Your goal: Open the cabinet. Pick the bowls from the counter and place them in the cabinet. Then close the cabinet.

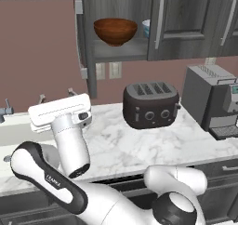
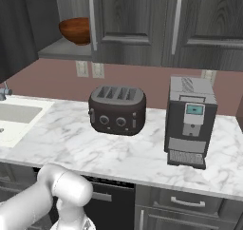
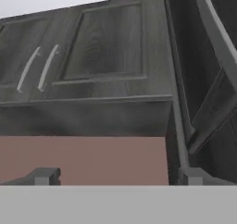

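Both bowls, the wooden bowl [image 1: 115, 31] and seemingly the blue-patterned bowl [image 1: 146, 28], sit on the shelf of the open cabinet [image 1: 186, 24], so the fingers [image 3: 46, 176] stand spread and empty, ready for door closing.

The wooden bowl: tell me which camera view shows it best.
The left base view: the wooden bowl sits whole on the cabinet shelf, its rim and foot visible. In the right base view a door edge and handle cut off its right side. The hand view faces cabinet doors instead.
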